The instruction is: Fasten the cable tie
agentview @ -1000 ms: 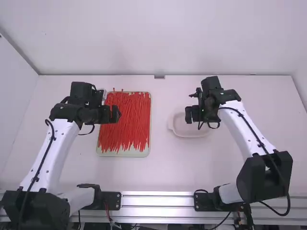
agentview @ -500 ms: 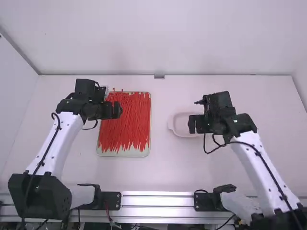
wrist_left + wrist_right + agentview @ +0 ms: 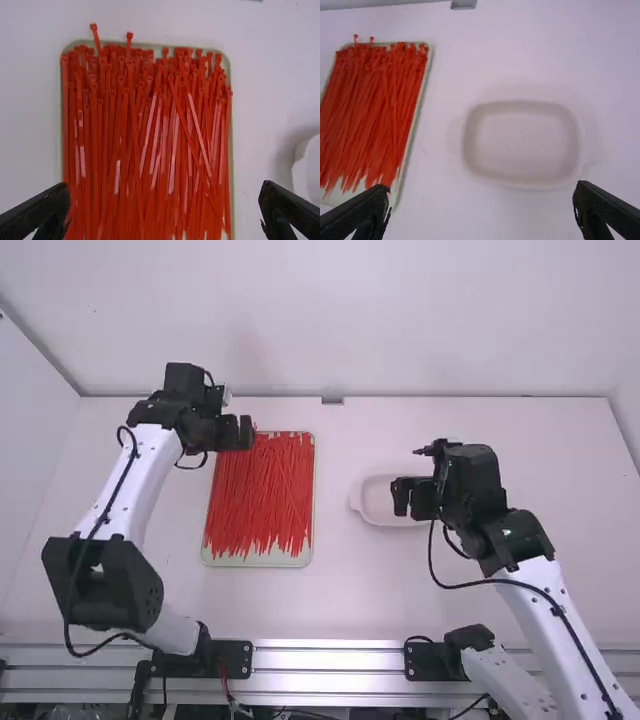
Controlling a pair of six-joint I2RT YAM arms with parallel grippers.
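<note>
Cable ties (image 3: 145, 140) on tray (image 3: 258, 560), dish (image 3: 520, 106) nearby

I'm seeing a white surface (image 3: 450, 430) with a pale tray (image 3: 256, 561) of red cable ties (image 3: 262, 495) on it, and a white dish (image 3: 370, 502) beside that.

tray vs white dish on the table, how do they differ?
Contents: the tray is piled with red cable ties; the white dish is empty.
Shape: the tray is a flat, long rectangle with a low rim; the dish is deeper, with rounded corners and a tab at each end.
Colour: the tray rim is pale green, the dish white.
Both sit flat on the table, apart, side by side.
</note>
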